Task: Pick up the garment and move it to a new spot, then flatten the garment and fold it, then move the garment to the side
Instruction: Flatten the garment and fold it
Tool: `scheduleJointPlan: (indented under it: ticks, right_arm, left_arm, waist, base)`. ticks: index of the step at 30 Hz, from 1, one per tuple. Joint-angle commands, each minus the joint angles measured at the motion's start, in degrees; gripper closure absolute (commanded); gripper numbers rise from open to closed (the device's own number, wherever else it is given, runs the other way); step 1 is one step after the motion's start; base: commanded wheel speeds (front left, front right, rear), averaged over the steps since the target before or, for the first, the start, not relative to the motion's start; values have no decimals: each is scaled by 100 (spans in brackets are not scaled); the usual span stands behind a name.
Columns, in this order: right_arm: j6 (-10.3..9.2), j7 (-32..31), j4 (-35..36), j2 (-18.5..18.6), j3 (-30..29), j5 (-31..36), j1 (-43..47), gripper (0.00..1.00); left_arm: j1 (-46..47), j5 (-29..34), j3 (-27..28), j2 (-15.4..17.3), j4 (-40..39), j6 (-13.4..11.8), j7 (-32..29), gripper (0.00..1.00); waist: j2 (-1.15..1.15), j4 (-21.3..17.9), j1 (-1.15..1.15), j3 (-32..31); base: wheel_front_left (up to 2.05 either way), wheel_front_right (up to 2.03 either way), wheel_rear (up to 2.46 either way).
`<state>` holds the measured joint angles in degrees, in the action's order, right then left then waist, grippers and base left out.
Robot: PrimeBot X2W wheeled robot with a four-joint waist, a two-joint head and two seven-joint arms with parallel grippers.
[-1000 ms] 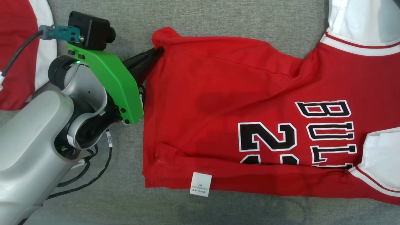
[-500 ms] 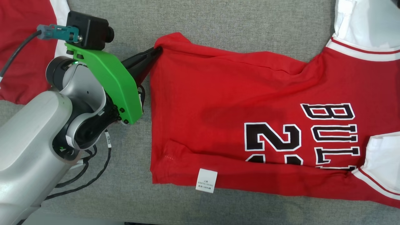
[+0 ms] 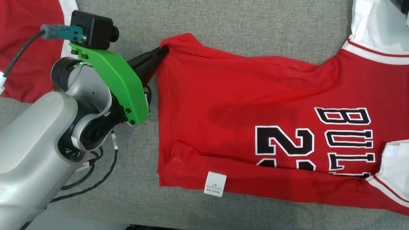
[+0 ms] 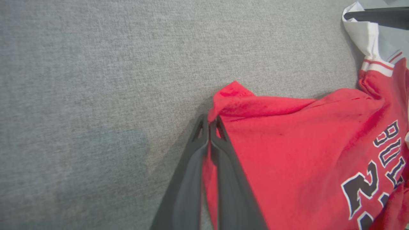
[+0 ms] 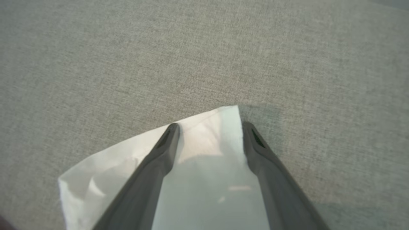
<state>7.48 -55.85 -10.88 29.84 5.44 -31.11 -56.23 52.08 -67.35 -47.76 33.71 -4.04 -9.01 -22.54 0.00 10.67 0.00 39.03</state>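
The garment (image 3: 223, 105) bore black lettering (image 3: 348, 133) "BUL" beside a numeral 2 (image 3: 284, 142). Its white tag's (image 3: 215, 184) print was unreadably small.

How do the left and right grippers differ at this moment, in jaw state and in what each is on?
The left gripper is shut, pinching a corner of the red printed jersey. The right gripper is open, jaws apart over the white sleeve. Both have long dark fingers above the grey fabric surface.

Matt cloth garment (image 3: 230, 105), seemingly coarse-woven surface (image 3: 223, 25)
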Motion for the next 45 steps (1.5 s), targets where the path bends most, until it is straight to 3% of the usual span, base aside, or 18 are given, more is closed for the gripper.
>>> scheduleJointPlan:
  ticks: [1, 12, 19, 25, 32, 38, 45]
  right_arm:
    - [3, 49, 7, -63, 134, 15, 41, 100]
    - [2, 705, 64, 91, -276, -481, 64, 100]
    - [2, 1091, 248, 284, -458, -640, 314, 100]
    - [2, 1616, 185, 353, -375, -501, 177, 100]
    - [2, 1863, 229, 305, -42, -749, 231, 100]
    - [2, 2208, 879, 580, 53, -1205, 1025, 100]
    - [2, 2653, 2048, 714, -510, -1705, 2873, 100]
  left_arm:
    - [121, 45, 18, -15, 31, 30, 30, 100]
    - [51, -15, 170, 16, 146, -25, 201, 100]
    - [-144, -152, 332, 215, 68, -135, 247, 100]
    - [-64, -185, 457, 238, 325, -229, 299, 100]
    - [-29, -195, 489, 201, 533, -162, 356, 100]
    - [-685, -145, 516, 458, -1, -237, 728, 100]
    - [-1895, -162, 578, 741, -991, -627, 1412, 100]
  waist:
    - [0, 2, 0, 9]
    - [0, -261, 0, -220]
    - [0, -427, 0, -417]
    - [0, -503, 0, -428]
    - [0, -621, 0, -466]
    - [0, -736, 0, -659]
    - [0, -825, 0, -997]
  base:
    - [0, 0, 0]
    - [0, 0, 0]
    - [0, 0, 0]
    - [0, 0, 0]
    - [0, 0, 0]
    - [0, 0, 0]
    - [0, 0, 0]
